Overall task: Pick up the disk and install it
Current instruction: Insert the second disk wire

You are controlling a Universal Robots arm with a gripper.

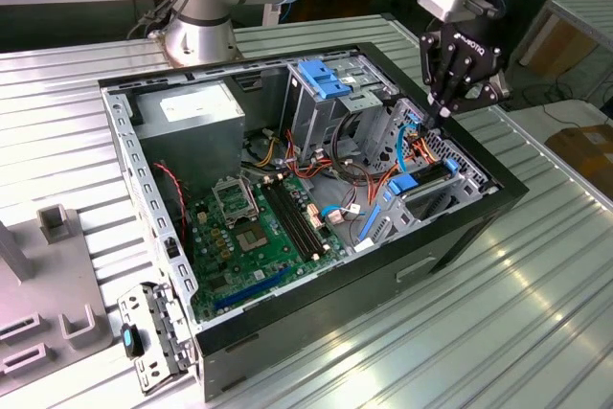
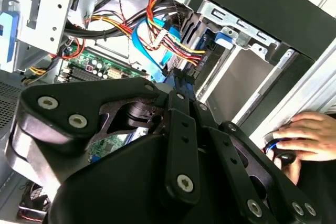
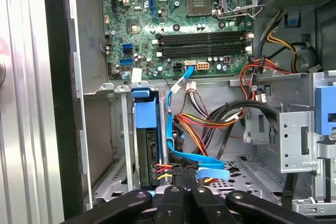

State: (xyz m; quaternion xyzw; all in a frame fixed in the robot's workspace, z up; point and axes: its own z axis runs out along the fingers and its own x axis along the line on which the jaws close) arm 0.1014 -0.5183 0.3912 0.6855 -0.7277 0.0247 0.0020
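fingers (image 1: 445, 101) drawn together to a single point in the exterior view, no gap between them. gripper (image 1: 442, 114) lowered into the open computer case (image 1: 287, 318) near the corner at the exterior view's right, just above the drive bay. judged to be tilted that way to slip past the cable bundle. disk (image 1: 403, 182) standing on edge in that bay, light-blue carrier rail uppermost, apparently already seated. case laid on its side on the ribbed metal table (image 1: 517, 332), probably so as to leave the inside open from above. white lettering on the gripper body and a pale label on the power supply (image 1: 187, 107), both left unread.

in the second wrist view, again closed up side by side, tips ending at something blue among the red, yellow and blue cables (image 2: 157, 40). cannot tell whether pinching that blue part or only pressing against it. at the frame edge, a person's hand (image 2: 310, 137) resting on a small dark device outside the case, well apart from the gripper (image 2: 178, 85).

in the first wrist view, gripper (image 3: 184, 190) closed at the cable end of the disk (image 3: 147, 145). dark body of the disk held upright between the bay's metal walls, blue rail (image 3: 144, 109) capping the end towards the motherboard (image 3: 178, 30). flat blue cable (image 3: 202, 162) running close past the tips, touching or not impossible to say. fine white print across the motherboard, not read out.
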